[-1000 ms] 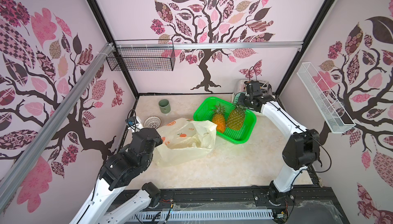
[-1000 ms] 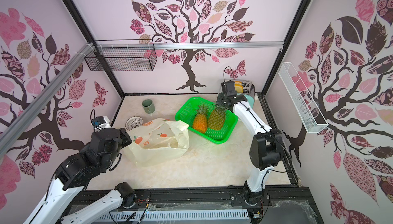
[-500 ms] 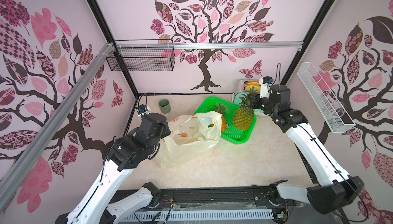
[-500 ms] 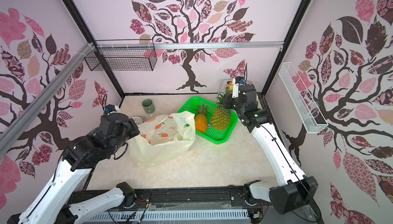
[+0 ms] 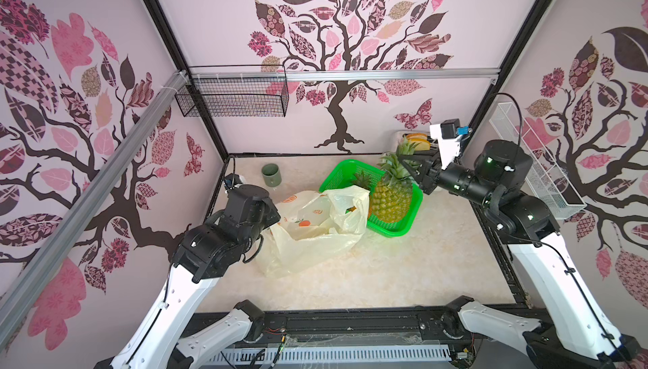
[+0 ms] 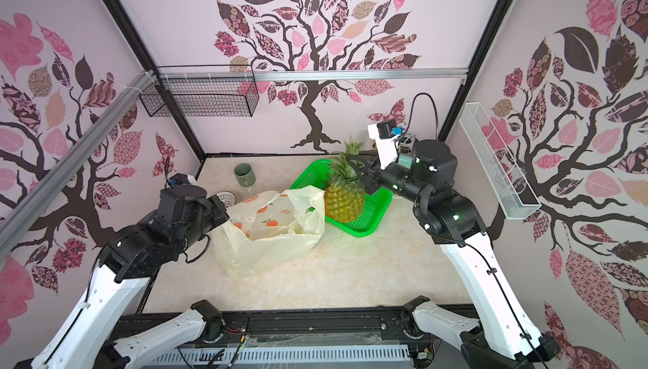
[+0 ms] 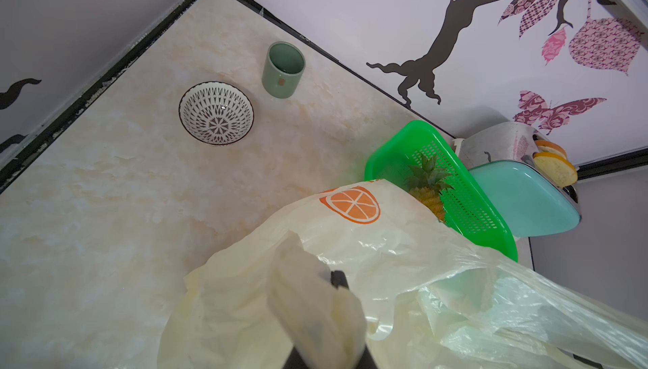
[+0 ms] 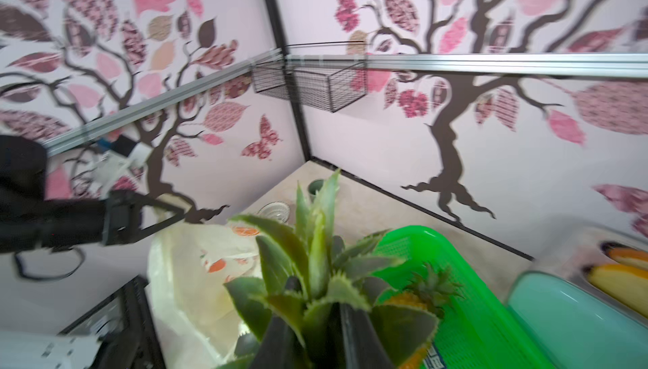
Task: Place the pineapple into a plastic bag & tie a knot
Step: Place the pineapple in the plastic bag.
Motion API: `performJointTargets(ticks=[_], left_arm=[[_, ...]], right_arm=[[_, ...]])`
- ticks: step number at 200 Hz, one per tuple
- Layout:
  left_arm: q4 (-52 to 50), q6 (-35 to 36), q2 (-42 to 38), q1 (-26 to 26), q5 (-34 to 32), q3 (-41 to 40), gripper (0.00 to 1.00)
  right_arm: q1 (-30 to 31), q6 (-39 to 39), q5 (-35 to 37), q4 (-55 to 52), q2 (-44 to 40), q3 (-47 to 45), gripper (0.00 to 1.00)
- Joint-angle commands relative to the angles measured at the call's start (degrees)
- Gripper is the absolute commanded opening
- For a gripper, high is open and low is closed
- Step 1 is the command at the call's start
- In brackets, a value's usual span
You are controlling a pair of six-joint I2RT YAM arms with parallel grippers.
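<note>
Mounted as a pair on one black rail [image 5: 350, 322]. Nearest the rail, glossy white moulded shells on both the left arm [image 5: 175, 300] and the right arm [image 5: 547, 272], dotted with small dark screw holes. Farther from the rail, bulky matte-black round joint housings, some showing tiny green lamps. Thin black wire tied along each white shell. On the right arm, also a loose black cable [image 6: 423, 94] arching in a loop, well away from the rail. Farthest from the rail, a left hand [image 6: 221, 212] and a right hand [image 8: 314, 293] with black wedge-shaped fingers, each fitted with a white bracket carrying a small black camera with a blue plug.
</note>
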Motion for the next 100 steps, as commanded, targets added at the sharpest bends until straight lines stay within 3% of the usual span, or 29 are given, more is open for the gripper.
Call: performJointTargets(ticks=[1,18,42,62,100], left_arm=[[1.47,0.02,0.23,0.38,1.21,-0.19,0.00],[1.75,0.10,0.13,0.38,1.61,-0.46,0.00],[2.60,0.34,-0.14,0.43,2.60,-0.98,0.00],[2.76,0.29,-0.01,0.46,3.45,-1.37,0.00],[2.74,-0.04,-0.05,0.51,3.77,-2.13,0.00]], right_arm=[[4.29,-2.47,-5.17,2.88,1.63,5.95,0.00],[7.48,-1.02,-7.54,6.89,4.10,6.61,0.00],[14.32,-3.18,-5.90,11.73,7.52,6.49,0.00],[16.18,-4.71,-4.81,13.46,9.42,7.77,0.00],[16.19,-14.63,12.66,10.67,8.49,10.99,0.00]])
